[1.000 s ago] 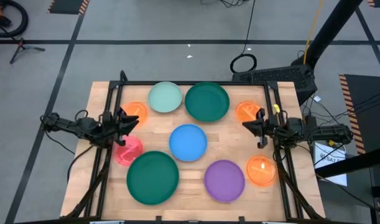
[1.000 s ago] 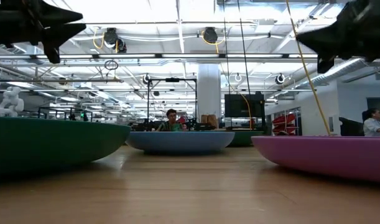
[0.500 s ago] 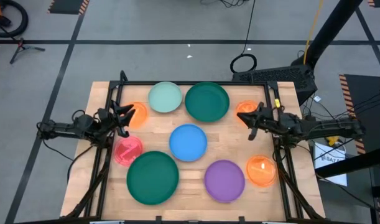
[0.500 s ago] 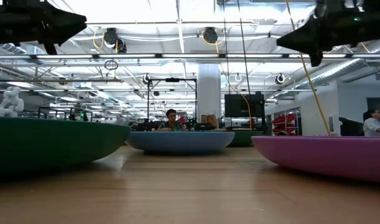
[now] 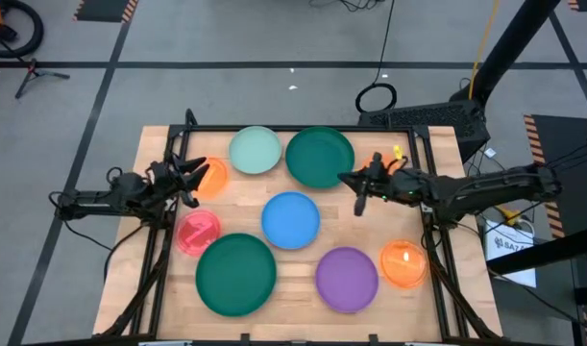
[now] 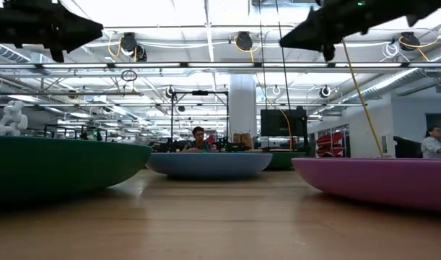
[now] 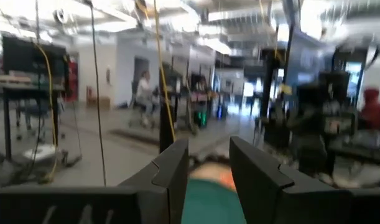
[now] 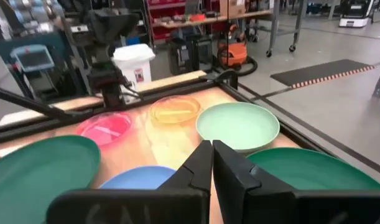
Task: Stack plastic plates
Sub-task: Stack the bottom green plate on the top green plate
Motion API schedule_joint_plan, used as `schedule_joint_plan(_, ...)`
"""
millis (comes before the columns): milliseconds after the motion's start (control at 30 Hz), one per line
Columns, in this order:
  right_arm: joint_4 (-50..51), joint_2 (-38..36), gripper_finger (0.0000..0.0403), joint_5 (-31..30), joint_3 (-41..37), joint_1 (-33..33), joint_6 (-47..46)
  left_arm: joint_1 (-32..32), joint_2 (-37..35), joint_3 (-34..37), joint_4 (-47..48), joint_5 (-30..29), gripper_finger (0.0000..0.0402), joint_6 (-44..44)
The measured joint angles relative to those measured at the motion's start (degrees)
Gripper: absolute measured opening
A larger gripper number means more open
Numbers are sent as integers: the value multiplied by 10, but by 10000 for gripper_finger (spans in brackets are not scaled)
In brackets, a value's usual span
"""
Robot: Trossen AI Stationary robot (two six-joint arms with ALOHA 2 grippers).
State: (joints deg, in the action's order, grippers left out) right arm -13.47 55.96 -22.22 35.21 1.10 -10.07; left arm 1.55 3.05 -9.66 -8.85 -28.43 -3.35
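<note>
Left gripper open | right gripper closed, empty | plates: nine, unstacked

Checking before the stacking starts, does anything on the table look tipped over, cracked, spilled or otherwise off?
Nothing stands out. The plastic plates lie flat and apart on the table, none tipped or visibly cracked. Both grippers hang above the table, holding nothing: the left gripper slightly open, the right gripper nearly closed.
</note>
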Motion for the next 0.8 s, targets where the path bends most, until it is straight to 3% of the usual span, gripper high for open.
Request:
schedule_joint_plan(233,0,95,9,7,66,0,0,0,0,-17,44,0,122,20)
schedule_joint_plan(500,-28,221,9,135,170,0,49,0,0,-17,44,0,122,18)
schedule_joint_plan(800,-26,361,9,135,298,-1,52,0,0,-17,42,0,122,33)
